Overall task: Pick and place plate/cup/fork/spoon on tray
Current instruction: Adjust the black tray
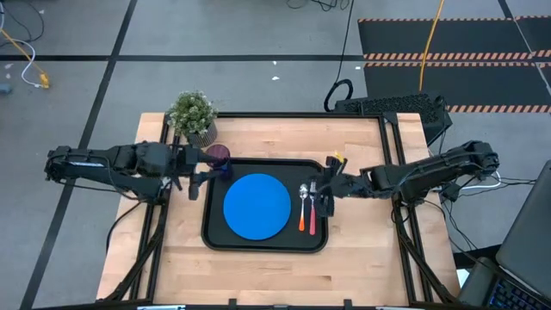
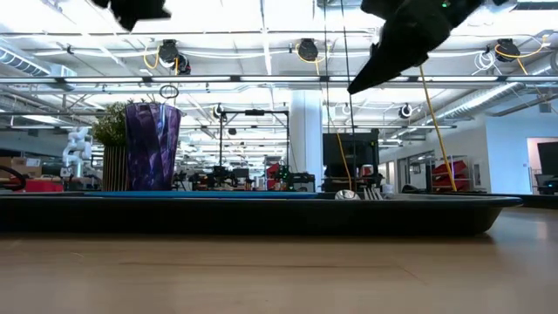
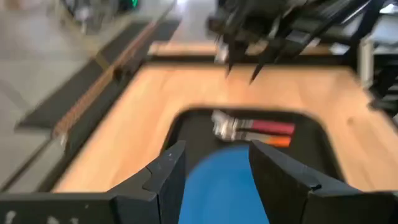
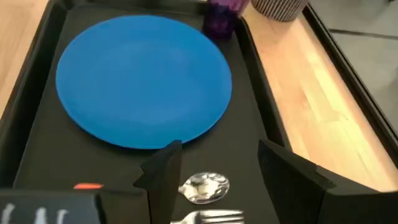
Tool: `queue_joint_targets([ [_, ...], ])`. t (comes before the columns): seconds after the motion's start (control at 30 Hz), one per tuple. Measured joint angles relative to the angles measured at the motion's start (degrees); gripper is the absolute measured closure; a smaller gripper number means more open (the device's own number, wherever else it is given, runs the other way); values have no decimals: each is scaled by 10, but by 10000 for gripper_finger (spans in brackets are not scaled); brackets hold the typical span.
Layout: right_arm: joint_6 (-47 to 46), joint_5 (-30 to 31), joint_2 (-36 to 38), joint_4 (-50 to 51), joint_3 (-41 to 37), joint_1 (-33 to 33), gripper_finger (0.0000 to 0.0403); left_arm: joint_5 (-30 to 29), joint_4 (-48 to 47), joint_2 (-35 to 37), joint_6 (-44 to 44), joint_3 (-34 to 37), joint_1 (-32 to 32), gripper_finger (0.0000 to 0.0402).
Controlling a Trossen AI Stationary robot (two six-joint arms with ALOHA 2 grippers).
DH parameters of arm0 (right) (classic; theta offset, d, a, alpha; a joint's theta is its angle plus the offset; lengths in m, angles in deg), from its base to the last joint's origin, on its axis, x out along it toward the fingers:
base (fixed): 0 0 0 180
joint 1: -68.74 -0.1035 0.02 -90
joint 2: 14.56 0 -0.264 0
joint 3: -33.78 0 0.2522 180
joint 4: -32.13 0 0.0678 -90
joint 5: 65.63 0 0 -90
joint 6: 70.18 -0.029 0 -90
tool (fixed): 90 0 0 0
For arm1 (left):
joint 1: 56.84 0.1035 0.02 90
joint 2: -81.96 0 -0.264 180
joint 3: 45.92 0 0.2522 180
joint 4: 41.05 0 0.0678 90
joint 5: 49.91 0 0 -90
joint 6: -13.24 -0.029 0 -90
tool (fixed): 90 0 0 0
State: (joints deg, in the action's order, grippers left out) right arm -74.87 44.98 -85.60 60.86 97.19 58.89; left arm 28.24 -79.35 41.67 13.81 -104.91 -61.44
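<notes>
The black tray (image 1: 320, 243) lies mid-table. The blue plate (image 1: 256, 207) lies flat in it. The purple cup (image 1: 219, 156) stands upright at the tray's far left corner; it also shows in the low view (image 2: 153, 146). The orange-handled spoon (image 1: 302, 215) and the red-handled fork (image 1: 313, 207) lie side by side along the tray's right end. My left gripper (image 1: 200, 179) hovers open and empty above the tray's left end, near the cup. My right gripper (image 4: 217, 168) hovers open and empty above the spoon bowl (image 4: 205, 186) and fork tines (image 4: 208, 216).
A potted green plant (image 1: 193, 115) stands on the table just beyond the tray's far left corner, close behind the cup. Bare wood (image 1: 258, 275) lies in front of the tray and on both sides of it. A black frame (image 1: 392, 146) edges the table.
</notes>
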Motion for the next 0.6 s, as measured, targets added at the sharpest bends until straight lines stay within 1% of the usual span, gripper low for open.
queue_joint_targets([
  [0.07,-2,2,7,-2,-16,-9,200,-19,-52,-2,37,0,-5,225],
  [0.2,-5,4,26,1,-39,-17,200,-21,-133,-1,110,0,-28,225],
  [0.33,-6,6,54,-1,-45,-19,200,-21,-212,-1,140,0,-58,225],
  [0.47,-1,5,90,0,-45,-19,200,-21,-330,-20,201,0,-78,225],
  [0.6,12,5,131,-2,-45,-19,200,-22,-421,-62,276,0,-93,225],
])
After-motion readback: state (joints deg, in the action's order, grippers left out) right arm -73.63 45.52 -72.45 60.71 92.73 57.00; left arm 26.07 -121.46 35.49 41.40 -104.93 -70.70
